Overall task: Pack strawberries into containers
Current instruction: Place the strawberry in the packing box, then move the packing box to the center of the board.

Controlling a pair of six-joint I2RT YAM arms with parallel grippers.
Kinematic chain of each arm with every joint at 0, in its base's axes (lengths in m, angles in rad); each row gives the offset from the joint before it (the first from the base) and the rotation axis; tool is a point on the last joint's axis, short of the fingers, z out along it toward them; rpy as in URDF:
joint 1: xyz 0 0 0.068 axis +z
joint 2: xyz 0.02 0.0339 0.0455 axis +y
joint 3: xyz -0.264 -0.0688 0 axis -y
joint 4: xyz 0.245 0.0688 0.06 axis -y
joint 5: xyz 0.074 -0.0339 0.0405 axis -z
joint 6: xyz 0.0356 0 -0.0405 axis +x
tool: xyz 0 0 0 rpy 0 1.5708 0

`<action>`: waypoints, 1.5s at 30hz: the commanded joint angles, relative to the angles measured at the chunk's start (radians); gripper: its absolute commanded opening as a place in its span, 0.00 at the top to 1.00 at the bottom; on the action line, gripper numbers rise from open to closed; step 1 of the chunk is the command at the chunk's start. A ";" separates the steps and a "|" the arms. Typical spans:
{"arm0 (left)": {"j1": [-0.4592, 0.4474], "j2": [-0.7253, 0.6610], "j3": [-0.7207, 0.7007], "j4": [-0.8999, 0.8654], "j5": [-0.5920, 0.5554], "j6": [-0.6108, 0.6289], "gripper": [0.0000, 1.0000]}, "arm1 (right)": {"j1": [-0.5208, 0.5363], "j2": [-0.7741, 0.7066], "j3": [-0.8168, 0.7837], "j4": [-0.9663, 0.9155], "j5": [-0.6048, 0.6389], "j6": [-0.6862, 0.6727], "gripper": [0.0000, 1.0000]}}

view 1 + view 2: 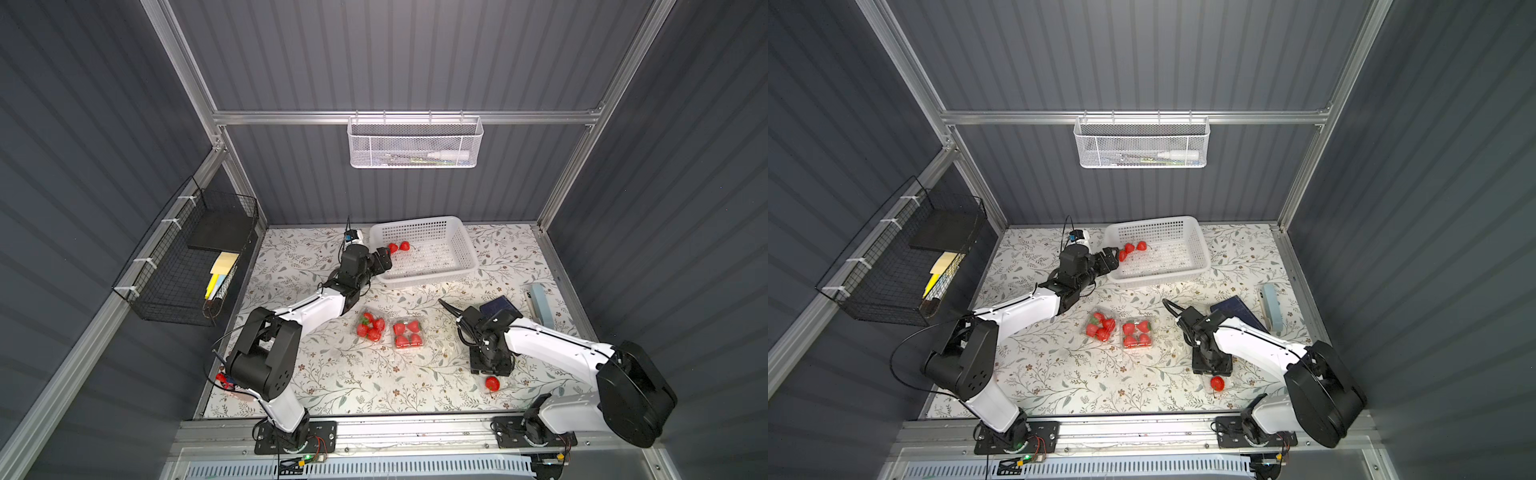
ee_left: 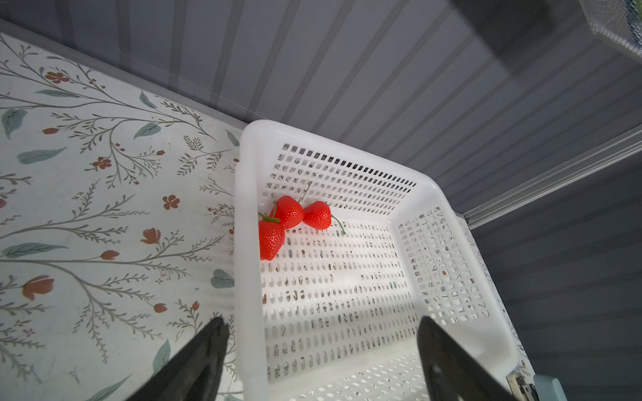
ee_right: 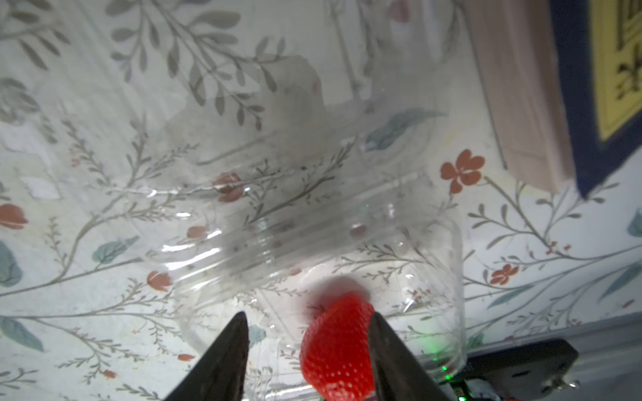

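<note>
The left arm's wrist covers the near corner of the white basket (image 1: 415,232) in both top views, and the left wrist view cuts off its near end. The dark blue book (image 1: 500,306), just beyond the right gripper, is half hidden under the right arm. From above, the clear container (image 3: 312,225) below the right gripper is nearly invisible, only a few glints. The right wrist view shows its ribbed walls and its lid lying open on the cloth, all blurred. A red patch (image 1: 221,378) beside the left arm's shoulder is mostly hidden; I cannot tell what it is.

The left gripper (image 2: 320,319) holds nothing, and its jaws stand wide apart. They straddle the basket's side rim, one finger over the flowered cloth and the other over the basket floor. Ahead of its fingertips three strawberries (image 2: 288,222) lie bunched together, touching, against the basket wall.

The right gripper (image 3: 308,315) points down into the open container with its jaws partly apart. The lone strawberry (image 3: 337,350) sits between them against one finger, with a clear gap to the other, so it is not pinched.

Between the two grippers stand the two filled containers (image 1: 371,326), side by side and packed with red berries. I cannot tell whether their lids are shut.
</note>
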 commanded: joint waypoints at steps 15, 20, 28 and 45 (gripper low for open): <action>0.000 -0.035 0.000 -0.002 -0.004 0.019 0.13 | 0.006 0.211 0.086 0.283 -0.027 -0.041 0.75; 0.000 -0.030 0.005 -0.005 -0.008 0.015 0.13 | 0.005 0.337 0.195 0.339 -0.024 -0.085 0.75; 0.001 -0.018 0.020 -0.016 -0.020 0.012 0.13 | -0.012 0.414 0.365 0.313 -0.007 -0.139 0.76; 0.035 0.070 0.085 -0.071 -0.097 0.002 0.10 | -0.110 0.393 0.826 0.401 -0.127 -0.384 0.50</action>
